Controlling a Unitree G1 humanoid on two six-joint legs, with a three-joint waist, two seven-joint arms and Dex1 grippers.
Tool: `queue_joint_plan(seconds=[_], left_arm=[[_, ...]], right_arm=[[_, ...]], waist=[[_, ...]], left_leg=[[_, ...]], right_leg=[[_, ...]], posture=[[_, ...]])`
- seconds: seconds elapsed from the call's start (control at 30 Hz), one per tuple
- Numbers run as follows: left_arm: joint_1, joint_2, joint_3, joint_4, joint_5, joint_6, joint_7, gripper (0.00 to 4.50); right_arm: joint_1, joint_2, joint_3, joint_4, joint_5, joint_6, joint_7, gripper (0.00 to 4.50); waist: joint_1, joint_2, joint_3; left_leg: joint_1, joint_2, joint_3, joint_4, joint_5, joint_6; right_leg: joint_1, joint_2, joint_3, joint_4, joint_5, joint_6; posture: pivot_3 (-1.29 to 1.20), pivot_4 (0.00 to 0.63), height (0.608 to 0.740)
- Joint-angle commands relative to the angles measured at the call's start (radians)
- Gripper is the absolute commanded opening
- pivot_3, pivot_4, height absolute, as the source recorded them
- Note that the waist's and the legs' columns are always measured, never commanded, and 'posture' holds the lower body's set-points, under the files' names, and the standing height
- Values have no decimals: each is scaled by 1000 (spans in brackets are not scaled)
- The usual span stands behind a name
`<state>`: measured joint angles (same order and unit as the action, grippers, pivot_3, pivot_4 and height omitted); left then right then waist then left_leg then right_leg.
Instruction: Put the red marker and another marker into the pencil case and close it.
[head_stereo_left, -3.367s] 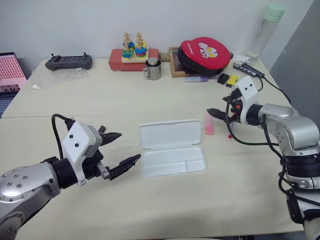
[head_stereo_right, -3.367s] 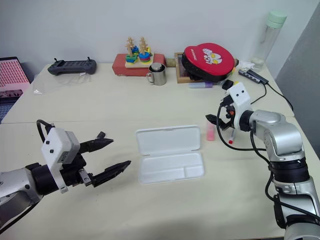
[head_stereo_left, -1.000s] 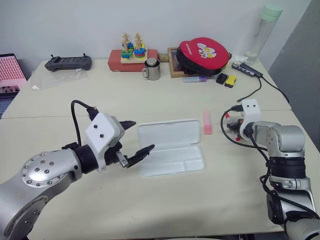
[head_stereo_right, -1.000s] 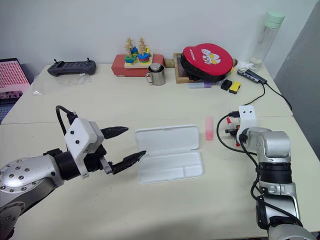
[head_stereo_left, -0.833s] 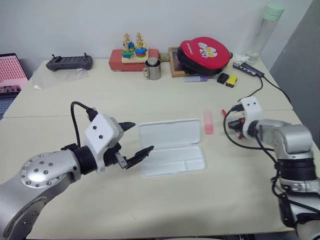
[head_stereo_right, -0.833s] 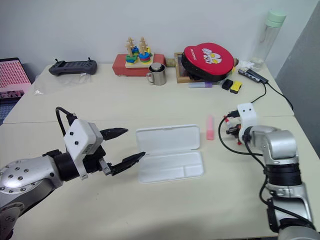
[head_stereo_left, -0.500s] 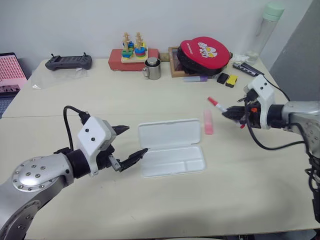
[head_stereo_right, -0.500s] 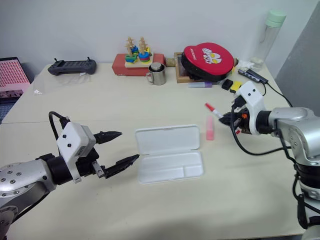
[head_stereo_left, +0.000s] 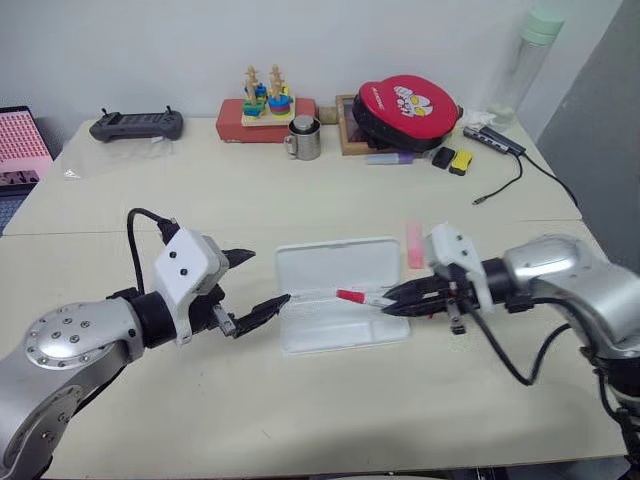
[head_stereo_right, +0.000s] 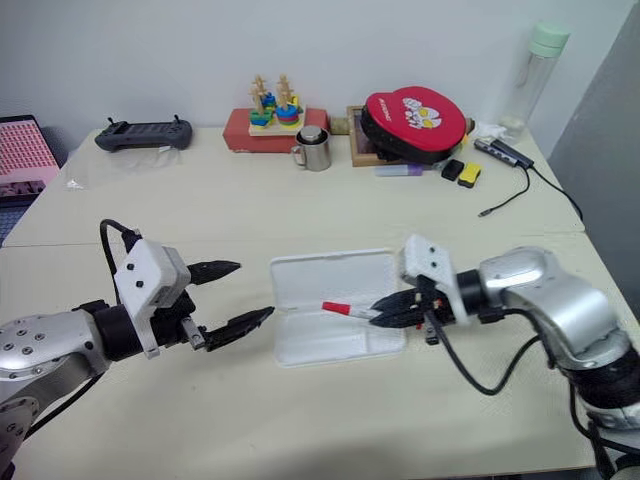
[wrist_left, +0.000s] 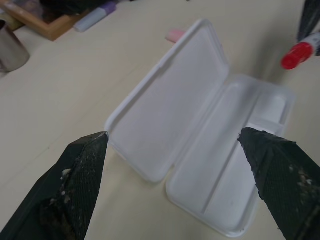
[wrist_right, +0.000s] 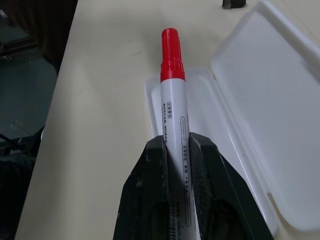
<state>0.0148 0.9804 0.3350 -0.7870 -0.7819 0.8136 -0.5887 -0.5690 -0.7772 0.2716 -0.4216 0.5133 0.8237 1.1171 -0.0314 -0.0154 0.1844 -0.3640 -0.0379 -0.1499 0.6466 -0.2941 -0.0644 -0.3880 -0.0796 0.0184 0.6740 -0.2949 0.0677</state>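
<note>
Right pincer (head_stereo_left: 392, 302) is clamped tight on the slim red marker (head_stereo_left: 362, 297), a white barrel printed with fine dark lettering and topped by a ribbed, bright red cap. It holds the barrel near its tail end, so the marker sticks out leftward, roughly level, with the cap hanging over the flat white plastic pencil case (head_stereo_left: 340, 293).

That case lies wide open in the middle of the pale cream surface (head_stereo_left: 300, 410), long side running left to right. Its rounded-corner lid (head_stereo_left: 335, 266) is folded flat on the far side, smooth and bare inside. The tray (head_stereo_right: 340, 337) sits on the near side; a long compartment takes up its left part, and a thin raised rib walls off a smaller section at the right. From the right wrist view the cap sits above the tray's left end, apart from the plastic.

Left pincer (head_stereo_left: 248, 287) hovers just left of the case with its two black fingers spread wide and nothing between them; the nearer fingertip is close to the case's left edge, though whether it touches I cannot tell.

A short, chunky pale pink highlighter (head_stereo_left: 414, 244) lies on the surface just right of the lid's far right corner, pointing near to far, well clear of the tray. Far back, a purple marker (head_stereo_left: 390, 158) rests in front of a round red case (head_stereo_left: 408, 102).
</note>
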Motion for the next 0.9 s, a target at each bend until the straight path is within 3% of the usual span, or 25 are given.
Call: queue_joint_plan(seconds=[0.03,0.43,0.9], left_arm=[[-15,26,31,11,18,-25,-45,4500],[8,5,28,-33,-77,40,-67,4500],[9,48,58,-38,-109,48,-91,4500]], right_arm=[[-20,47,82,35,-86,-86,-15,266],[-75,268,213,206,-245,-188,-92,266],[-111,353,239,308,-342,-257,-95,266]], waist=[[0,0,0],[-1,0,0],[-1,0,0]], left_leg=[[0,0,0,0,0,0],[0,0,-2,-1,2,-3],[0,0,-3,-1,2,-4]], right_leg=[[0,0,0,0,0,0],[-1,1,0,0,0,0],[-1,1,-1,0,0,0]], posture=[[0,150,740],[0,150,740],[0,150,740]])
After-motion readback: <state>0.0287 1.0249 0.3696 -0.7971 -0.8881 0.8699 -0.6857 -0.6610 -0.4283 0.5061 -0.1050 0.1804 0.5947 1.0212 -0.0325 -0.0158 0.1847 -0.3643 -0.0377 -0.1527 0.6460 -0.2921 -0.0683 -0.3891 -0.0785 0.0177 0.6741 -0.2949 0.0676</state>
